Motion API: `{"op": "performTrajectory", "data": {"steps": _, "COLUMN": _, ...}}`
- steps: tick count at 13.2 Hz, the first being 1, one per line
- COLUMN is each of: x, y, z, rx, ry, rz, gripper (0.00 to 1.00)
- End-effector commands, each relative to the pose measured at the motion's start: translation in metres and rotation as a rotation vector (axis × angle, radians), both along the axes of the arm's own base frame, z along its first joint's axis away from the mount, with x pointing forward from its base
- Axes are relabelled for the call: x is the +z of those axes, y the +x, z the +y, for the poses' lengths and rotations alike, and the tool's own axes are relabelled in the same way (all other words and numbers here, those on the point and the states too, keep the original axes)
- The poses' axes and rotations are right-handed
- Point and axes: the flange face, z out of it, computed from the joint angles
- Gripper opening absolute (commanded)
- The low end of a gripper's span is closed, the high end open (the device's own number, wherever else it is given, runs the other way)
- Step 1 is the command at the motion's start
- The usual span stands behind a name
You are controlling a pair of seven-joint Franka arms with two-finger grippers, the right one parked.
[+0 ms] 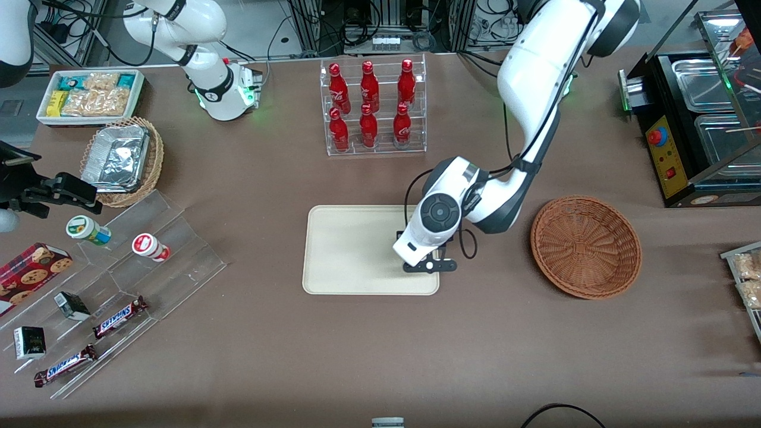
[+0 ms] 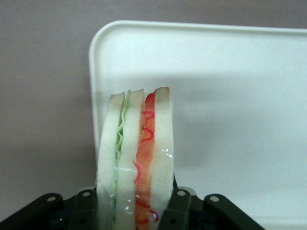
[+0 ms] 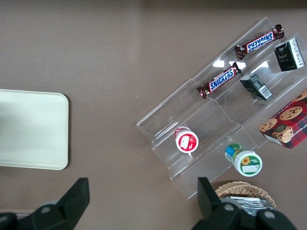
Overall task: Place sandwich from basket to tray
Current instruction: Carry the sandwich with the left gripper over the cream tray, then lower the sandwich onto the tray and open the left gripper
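Observation:
In the left wrist view the sandwich point(image 2: 136, 158), white bread with green and red filling layers, stands on edge between the two black fingers point(image 2: 178, 207) of my gripper point(image 2: 134, 211), which is shut on it. It hangs over a corner of the cream tray point(image 2: 230, 96). In the front view my gripper point(image 1: 429, 264) is above the tray point(image 1: 351, 249), at its end nearest the basket, and the wrist hides the sandwich. The reddish-brown wicker basket point(image 1: 585, 246) sits empty beside the tray, toward the working arm's end of the table.
A clear rack of red bottles point(image 1: 373, 107) stands farther from the front camera than the tray. A clear stepped shelf point(image 1: 128, 261) with snacks and small tubs, a tan basket holding a foil container point(image 1: 122, 157) and a white snack box point(image 1: 89, 95) lie toward the parked arm's end.

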Motion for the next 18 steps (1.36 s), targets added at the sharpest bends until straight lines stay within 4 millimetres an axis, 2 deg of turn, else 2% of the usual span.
{"op": "performTrajectory", "data": {"steps": 1, "x": -0.018, "y": 0.003, "z": -0.035, "rx": -0.032, "ry": -0.024, "rz": -0.018, "gripper": 0.46}}
{"op": "performTrajectory", "data": {"steps": 3, "x": -0.031, "y": -0.001, "z": -0.036, "rx": -0.041, "ry": -0.016, "rz": -0.006, "gripper": 0.46}}
{"op": "performTrajectory", "data": {"steps": 9, "x": -0.035, "y": 0.001, "z": -0.033, "rx": -0.067, "ry": 0.009, "rz": -0.019, "gripper": 0.47}}
{"op": "performTrajectory", "data": {"steps": 11, "x": -0.039, "y": 0.001, "z": -0.033, "rx": -0.07, "ry": 0.011, "rz": -0.021, "gripper": 0.54}}
{"op": "performTrajectory", "data": {"steps": 13, "x": -0.039, "y": 0.001, "z": -0.033, "rx": -0.07, "ry": 0.012, "rz": -0.02, "gripper": 0.69}}
{"op": "performTrajectory", "data": {"steps": 15, "x": -0.027, "y": 0.008, "z": -0.027, "rx": -0.044, "ry": 0.006, "rz": -0.032, "gripper": 0.98}}
{"op": "performTrajectory", "data": {"steps": 17, "x": 0.01, "y": 0.019, "z": -0.014, "rx": -0.019, "ry": 0.005, "rz": -0.062, "gripper": 1.0}}
{"op": "performTrajectory", "data": {"steps": 18, "x": 0.034, "y": 0.025, "z": 0.003, "rx": 0.013, "ry": 0.03, "rz": -0.062, "gripper": 1.0}}
